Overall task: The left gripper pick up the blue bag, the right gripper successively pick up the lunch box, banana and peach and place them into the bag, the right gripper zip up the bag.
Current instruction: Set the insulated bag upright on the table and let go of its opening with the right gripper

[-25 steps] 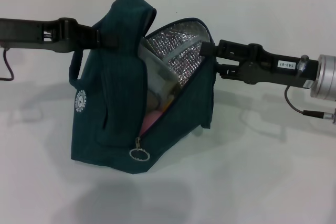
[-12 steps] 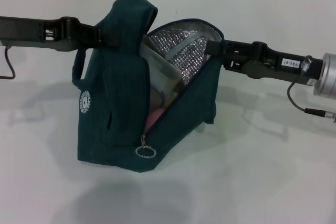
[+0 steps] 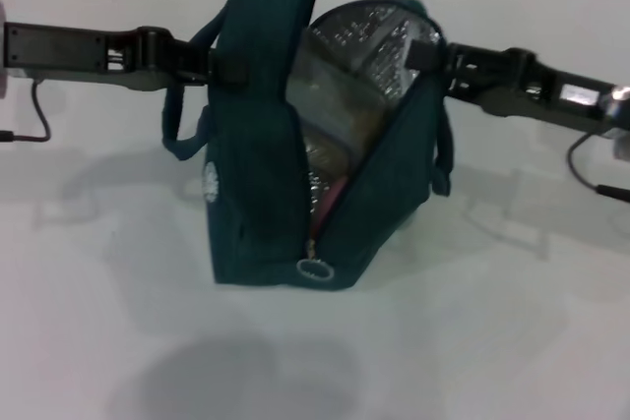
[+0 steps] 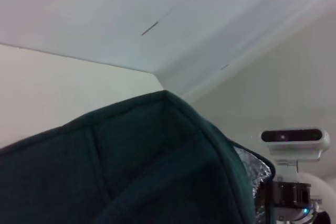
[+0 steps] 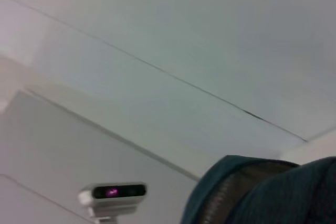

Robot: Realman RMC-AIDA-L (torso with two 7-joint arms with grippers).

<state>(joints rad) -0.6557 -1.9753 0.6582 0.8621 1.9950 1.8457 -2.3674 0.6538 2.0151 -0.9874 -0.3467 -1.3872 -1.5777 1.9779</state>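
Bag (image 3: 266,184) swinging rightward and squaring up versus a second ago, mouth narrowing. Left gripper (image 3: 202,64) clenching bag's top edge; right gripper (image 3: 433,51) at opposite rim, grasp you cannot tell. Pink peach (image 3: 330,199) showing inside slit. Zipper pull (image 3: 315,270) sitting low — zipping not yet begun, you're lining up.

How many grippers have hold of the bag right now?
2. The left gripper grips the dark teal fabric bag at its upper left side; the right gripper is at its upper right edge by the silver foil lining. One fingertip of each is hidden by fabric.
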